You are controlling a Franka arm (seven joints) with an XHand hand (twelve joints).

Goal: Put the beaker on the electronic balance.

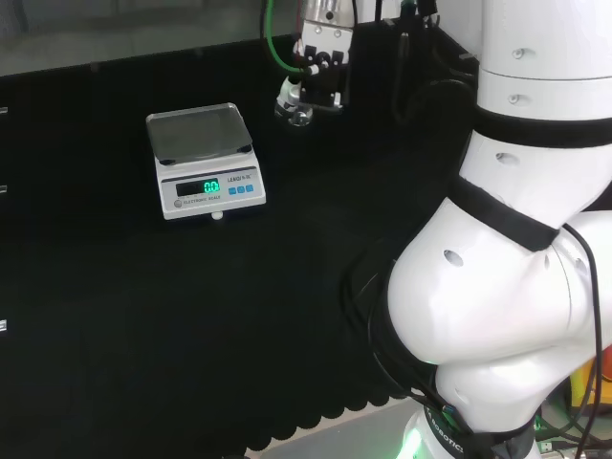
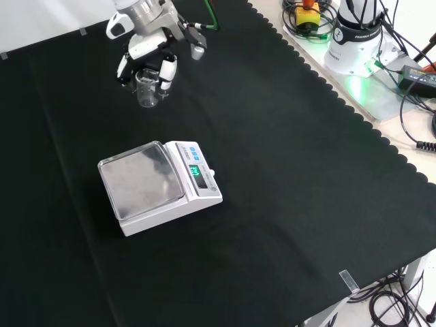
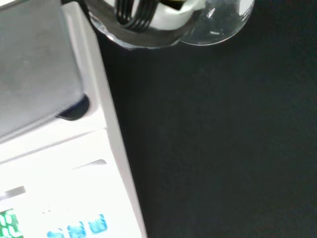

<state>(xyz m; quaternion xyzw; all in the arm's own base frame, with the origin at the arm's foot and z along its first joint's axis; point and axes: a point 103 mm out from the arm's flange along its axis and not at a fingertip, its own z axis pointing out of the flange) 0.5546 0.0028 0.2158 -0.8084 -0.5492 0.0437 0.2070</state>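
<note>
A small clear glass beaker sits between the fingers of the hand, which curl down round it from above. In the head view the hand hangs to the right of the balance and a little beyond it, with the beaker under its fingertips. I cannot tell whether the beaker rests on the cloth or hangs just above it. The white electronic balance has a bare steel pan and a lit green display. The wrist view has the beaker beside a finger, near the balance.
The arm's white links stand at the right of the head view. In the front view the arm's base, cables and a red-topped button box lie beyond the cloth's scalloped edge at the upper right. Black cloth surrounds the balance.
</note>
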